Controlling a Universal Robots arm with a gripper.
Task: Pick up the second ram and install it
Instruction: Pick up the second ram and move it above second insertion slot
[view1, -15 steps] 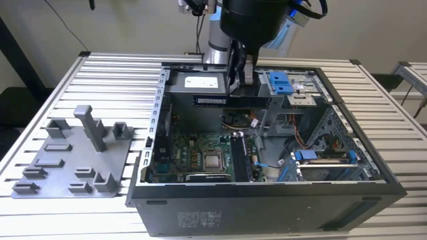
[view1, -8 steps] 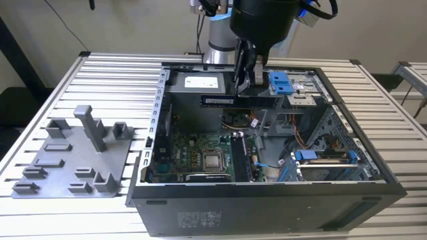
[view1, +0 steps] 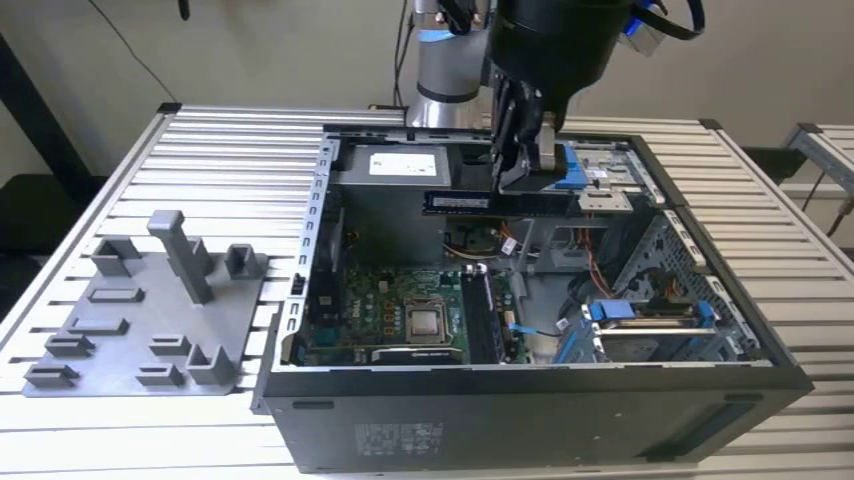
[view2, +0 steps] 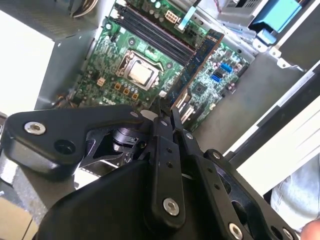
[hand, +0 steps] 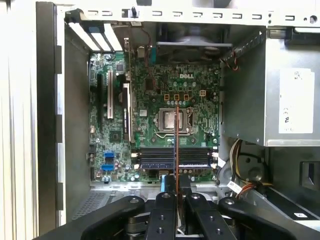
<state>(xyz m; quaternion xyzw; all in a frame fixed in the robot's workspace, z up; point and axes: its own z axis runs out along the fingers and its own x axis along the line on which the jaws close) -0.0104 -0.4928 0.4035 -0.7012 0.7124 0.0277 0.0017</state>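
Note:
My gripper (view1: 525, 188) hangs over the open computer case (view1: 534, 400), shut on the second ram (view1: 470, 202). The dark stick lies level and sticks out toward the exterior view's left, well above the motherboard (view1: 387, 310). In the second wrist view the ram (view2: 198, 56) runs out from between the fingertips (view2: 161, 121) over the board. In the first wrist view it shows edge-on as a thin line (hand: 177, 145), crossing the black memory slots (hand: 155, 157) and the processor socket (hand: 170, 120).
A grey plastic tray (view1: 247, 300) with blocks and a tall post stands on the slatted table (view1: 214, 150), at the exterior view's left of the case. Inside the case are a power supply (view1: 400, 165), loose cables (view1: 501, 250) and a drive cage with blue clips (view1: 641, 320).

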